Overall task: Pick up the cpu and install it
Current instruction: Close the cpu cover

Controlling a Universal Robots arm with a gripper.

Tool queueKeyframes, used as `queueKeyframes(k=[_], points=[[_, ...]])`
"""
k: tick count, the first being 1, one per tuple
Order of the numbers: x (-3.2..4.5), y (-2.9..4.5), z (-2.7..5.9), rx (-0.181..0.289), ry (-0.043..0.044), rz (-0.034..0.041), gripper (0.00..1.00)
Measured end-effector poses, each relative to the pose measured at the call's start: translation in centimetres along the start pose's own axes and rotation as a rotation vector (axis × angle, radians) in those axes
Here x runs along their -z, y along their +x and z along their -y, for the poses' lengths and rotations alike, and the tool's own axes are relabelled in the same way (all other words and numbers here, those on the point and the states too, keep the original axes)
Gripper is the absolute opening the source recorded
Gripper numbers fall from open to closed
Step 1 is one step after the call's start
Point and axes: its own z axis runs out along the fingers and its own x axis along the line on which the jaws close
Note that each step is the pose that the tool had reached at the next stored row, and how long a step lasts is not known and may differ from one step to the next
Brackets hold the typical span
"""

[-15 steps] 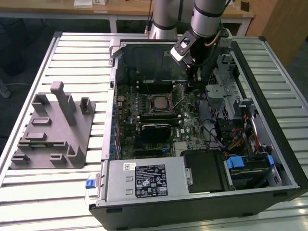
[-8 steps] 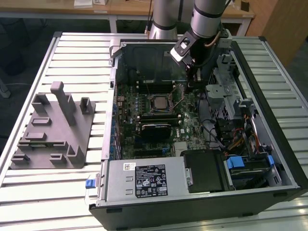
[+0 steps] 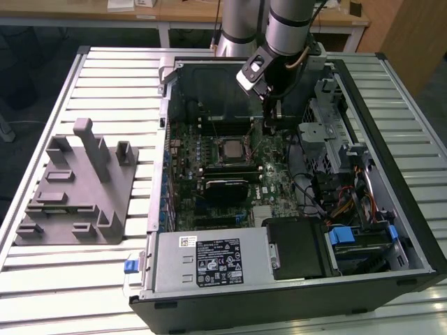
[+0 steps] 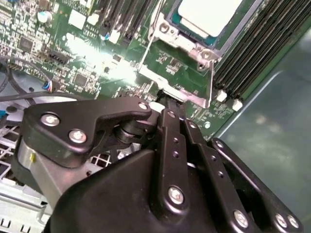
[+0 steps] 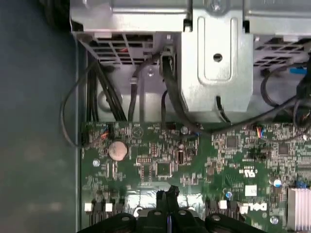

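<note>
I count one cpu [image 3: 230,148], one motherboard [image 3: 185,202], one open PC case [image 3: 279,307], one grey fixture [image 3: 77,188]. One arm [image 3: 290,28] with one tool [image 5: 167,193]. One coin cell [image 5: 117,150] in the first wrist view.

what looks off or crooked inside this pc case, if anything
Nothing stands out. The cpu lies flat and square inside the metal socket frame, with no cable across it. The gripper, closed, hangs just beside that frame's edge.
</note>
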Motion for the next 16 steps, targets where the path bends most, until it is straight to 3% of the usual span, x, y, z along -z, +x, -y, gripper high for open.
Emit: queueKeyframes(k=[14, 16], points=[[-0.07, -0.03, 4.49, -0.006, -0.0075, -0.0088, 0.11], [-0.08, -0.03, 4.69, -0.006, -0.008, -0.009, 0.11]])
